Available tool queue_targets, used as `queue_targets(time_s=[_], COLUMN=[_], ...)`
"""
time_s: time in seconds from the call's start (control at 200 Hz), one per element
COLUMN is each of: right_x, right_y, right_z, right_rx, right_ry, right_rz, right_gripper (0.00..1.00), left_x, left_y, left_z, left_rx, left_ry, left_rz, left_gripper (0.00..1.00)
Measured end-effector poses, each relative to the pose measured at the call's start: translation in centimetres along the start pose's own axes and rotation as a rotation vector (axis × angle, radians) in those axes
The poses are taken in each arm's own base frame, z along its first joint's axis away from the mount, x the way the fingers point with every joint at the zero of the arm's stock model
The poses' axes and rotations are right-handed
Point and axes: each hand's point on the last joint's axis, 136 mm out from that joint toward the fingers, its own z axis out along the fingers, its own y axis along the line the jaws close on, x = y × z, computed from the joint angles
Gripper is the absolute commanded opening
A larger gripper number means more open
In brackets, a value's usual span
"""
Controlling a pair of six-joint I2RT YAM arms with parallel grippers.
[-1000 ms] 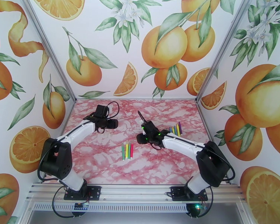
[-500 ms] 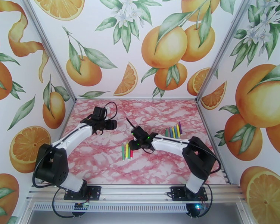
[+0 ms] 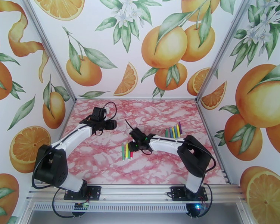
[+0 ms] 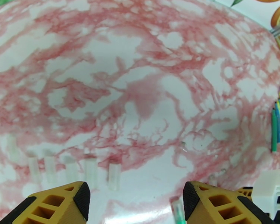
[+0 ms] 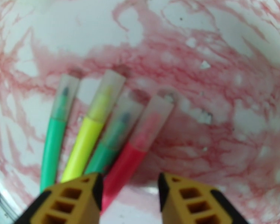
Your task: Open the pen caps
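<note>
Four pens lie side by side in the right wrist view: green [image 5: 52, 142], yellow [image 5: 84, 142], a second green [image 5: 102, 157] and red [image 5: 127, 161]. Each wears a clear pen cap [image 5: 156, 112] at its far end. My right gripper [image 5: 129, 183] hovers open just over them, with the red pen's body running in between its fingers. From above, that gripper [image 3: 132, 145] sits at this pen group [image 3: 126, 151]. A second group of pens [image 3: 173, 131] lies further right. My left gripper [image 3: 113, 124] hangs open over bare table, holding nothing.
Several clear loose caps [image 4: 114, 176] lie in a row on the marble tabletop [image 4: 140, 71] just ahead of my left fingers [image 4: 78, 195]. A capped green pen end [image 4: 178, 211] pokes in beside the right one. Printed walls enclose the table on three sides.
My right arm has swung left from mid-table to the near pen group, its jaws narrowing slightly. The left arm has shifted only a little.
</note>
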Motion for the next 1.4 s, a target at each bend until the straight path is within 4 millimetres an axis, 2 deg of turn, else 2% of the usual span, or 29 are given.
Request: queue_targets(time_s=[0.275, 0.5, 0.821, 0.996, 1.261, 1.396], right_x=[1.0, 0.9, 1.0, 0.9, 0.6, 0.5], right_y=[-0.4, -0.7, -1.3, -1.5, -2.1, -3.7], right_z=[1.0, 1.1, 1.3, 1.3, 1.1, 0.4], right_rx=[0.016, 0.064, 0.142, 0.154, 0.168, 0.173], right_ry=[0.035, 0.049, 0.075, 0.075, 0.057, 0.033], right_rz=[0.008, 0.003, -0.011, -0.010, -0.011, 0.012], right_gripper=[0.41, 0.37, 0.24, 0.21, 0.19, 0.18], left_x=[-0.1, -0.1, -0.1, -0.1, -0.8, -1.3], left_y=[0.1, 0.1, 0.0, -0.1, -1.8, -2.9], left_z=[-0.1, -0.1, -0.1, -0.1, -0.2, -0.4], left_rx=[-0.001, -0.001, 0.004, 0.012, 0.110, 0.170], left_ry=[-0.005, -0.005, -0.004, -0.003, -0.024, -0.038], left_rz=[-0.002, -0.002, -0.009, -0.010, -0.029, -0.036], left_gripper=[0.70, 0.70, 0.71, 0.71, 0.70, 0.71])
